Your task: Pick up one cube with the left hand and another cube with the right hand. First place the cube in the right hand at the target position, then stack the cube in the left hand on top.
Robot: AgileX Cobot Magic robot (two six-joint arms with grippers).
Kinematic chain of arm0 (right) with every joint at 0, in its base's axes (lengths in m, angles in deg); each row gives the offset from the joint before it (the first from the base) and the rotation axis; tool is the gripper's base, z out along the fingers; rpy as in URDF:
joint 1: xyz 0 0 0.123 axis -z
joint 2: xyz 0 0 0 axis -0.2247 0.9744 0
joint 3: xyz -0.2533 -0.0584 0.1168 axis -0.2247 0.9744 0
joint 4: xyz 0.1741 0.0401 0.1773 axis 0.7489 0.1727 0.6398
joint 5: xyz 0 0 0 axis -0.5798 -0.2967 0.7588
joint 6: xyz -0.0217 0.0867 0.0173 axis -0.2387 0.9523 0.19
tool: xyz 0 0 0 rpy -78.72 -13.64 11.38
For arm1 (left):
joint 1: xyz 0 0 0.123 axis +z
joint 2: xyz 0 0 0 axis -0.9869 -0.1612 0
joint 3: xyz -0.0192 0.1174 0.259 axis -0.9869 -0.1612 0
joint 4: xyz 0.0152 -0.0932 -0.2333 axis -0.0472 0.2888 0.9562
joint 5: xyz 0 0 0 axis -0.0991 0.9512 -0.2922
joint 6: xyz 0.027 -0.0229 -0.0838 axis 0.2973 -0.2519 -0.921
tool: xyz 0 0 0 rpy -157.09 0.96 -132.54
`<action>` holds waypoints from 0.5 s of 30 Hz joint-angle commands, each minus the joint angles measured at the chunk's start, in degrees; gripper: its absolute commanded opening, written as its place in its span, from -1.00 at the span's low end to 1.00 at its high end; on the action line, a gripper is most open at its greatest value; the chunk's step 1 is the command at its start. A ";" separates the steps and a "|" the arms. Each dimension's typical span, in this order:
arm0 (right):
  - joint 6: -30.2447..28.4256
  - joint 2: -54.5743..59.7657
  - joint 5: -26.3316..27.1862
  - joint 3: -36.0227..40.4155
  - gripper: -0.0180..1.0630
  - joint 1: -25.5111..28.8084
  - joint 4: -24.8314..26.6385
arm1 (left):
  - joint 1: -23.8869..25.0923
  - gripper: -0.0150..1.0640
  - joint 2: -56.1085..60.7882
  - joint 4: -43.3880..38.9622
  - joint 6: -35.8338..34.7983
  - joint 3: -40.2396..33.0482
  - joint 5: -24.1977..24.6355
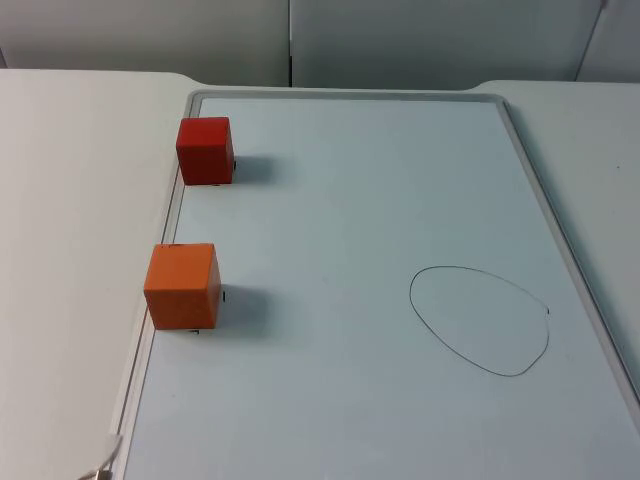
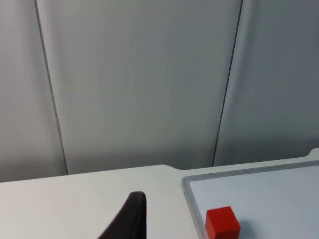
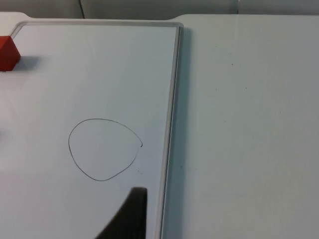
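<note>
A red cube (image 1: 204, 150) sits at the far left edge of the whiteboard (image 1: 350, 200). An orange cube (image 1: 182, 285) stands nearer along the same left edge. A hand-drawn oval outline (image 1: 480, 320) marks the board's right half, with nothing inside it. My left gripper (image 2: 130, 219) hovers over the bare table left of the board, with the red cube (image 2: 222, 223) ahead and to its right. My right gripper (image 3: 128, 214) hangs above the board's right rim, just short of the oval (image 3: 103, 148). The red cube (image 3: 7, 53) lies far across the board from it.
The whiteboard has a raised grey frame (image 1: 560, 230) on a white table (image 1: 70, 150). A grey partition wall (image 1: 300, 40) closes the far side. A small pale object (image 1: 103, 462) lies by the board's near left corner.
</note>
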 commanded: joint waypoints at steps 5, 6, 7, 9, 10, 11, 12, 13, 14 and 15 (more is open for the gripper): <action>0.00 -0.28 0.29 0.44 0.97 0.44 0.00 | 0.14 0.96 -21.05 14.83 12.07 13.01 -0.83; 0.00 -0.28 0.29 0.44 0.97 0.44 0.00 | 0.14 0.96 -21.05 14.83 12.07 13.01 -0.83; 0.00 -0.28 0.29 0.44 0.97 0.44 0.00 | 0.14 0.96 -24.38 15.99 12.46 14.74 -0.28; 0.00 -0.28 0.29 0.44 0.97 0.44 0.00 | -0.49 0.96 -30.20 18.09 13.01 18.60 0.20; 0.00 -0.28 0.29 0.44 0.97 0.44 0.00 | -1.34 0.96 -33.29 18.09 13.01 20.47 0.20; 0.00 -0.28 0.29 0.44 0.97 0.44 0.00 | -1.34 0.96 -33.29 18.09 13.01 20.47 0.20; 0.00 -0.28 0.29 0.44 0.97 0.44 0.00 | -2.58 0.96 -36.39 18.09 13.01 22.06 0.62; 0.00 -0.28 0.29 0.44 0.97 0.44 0.00 | -4.08 0.96 -38.97 17.98 13.01 23.99 0.73; 0.00 -0.28 0.29 0.44 0.97 0.44 0.00 | -5.84 0.96 -42.13 17.70 13.01 25.90 0.73; 0.00 -0.28 0.29 0.44 0.97 0.44 0.00 | -7.08 0.96 -45.39 16.73 11.72 27.68 0.73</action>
